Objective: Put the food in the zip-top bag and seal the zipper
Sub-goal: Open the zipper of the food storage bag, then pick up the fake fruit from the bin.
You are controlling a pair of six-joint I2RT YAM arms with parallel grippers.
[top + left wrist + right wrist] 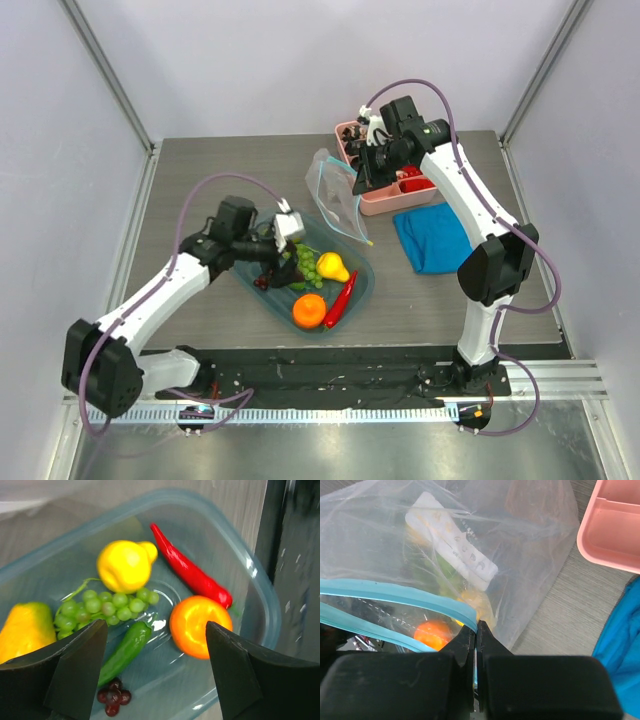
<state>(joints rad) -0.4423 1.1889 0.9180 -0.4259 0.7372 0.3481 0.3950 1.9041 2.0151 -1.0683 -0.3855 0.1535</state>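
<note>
The food lies in a teal translucent tray [365,285]: mango [25,630], green grapes [105,607], yellow pear [125,565], orange [200,625], red chili [190,572], cucumber [125,650] and cherries [114,696]. My left gripper [156,630] hovers open and empty just above them, over the tray's left part [283,250]. My right gripper [476,627] is shut on the light blue zipper [395,595] of the clear zip-top bag [470,540]. It holds the bag [335,195] lifted behind the tray, mouth open. The food below shows through the plastic.
A pink divided box [400,190] stands at the back right, just behind my right gripper [362,183]. A blue folded cloth [432,238] lies to the right of the tray. Grey walls close in the table on three sides.
</note>
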